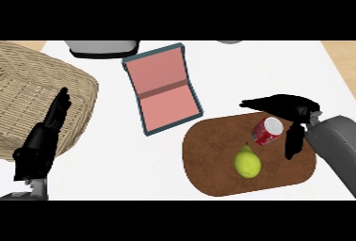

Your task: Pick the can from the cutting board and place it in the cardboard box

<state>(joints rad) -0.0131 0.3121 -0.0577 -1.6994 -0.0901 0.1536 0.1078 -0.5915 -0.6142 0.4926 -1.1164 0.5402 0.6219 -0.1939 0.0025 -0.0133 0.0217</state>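
A red can (pixel 268 131) with a white top lies tilted on the brown cutting board (pixel 215 155) at its upper right part. My right hand (pixel 288 110) hovers around the can, fingers reaching over its far side and the thumb hanging down at its right, not closed on it. A teal-edged box with a pink inside (pixel 163 89) lies flat on the counter up and left of the board. My left hand (pixel 43 139) rests at the left edge, fingers straight and pointing up.
A yellow-green pear (pixel 247 163) lies on the board just below the can. A wicker basket (pixel 35 89) fills the upper left, behind the left hand. A grey object (pixel 103 48) sits at the counter's far edge.
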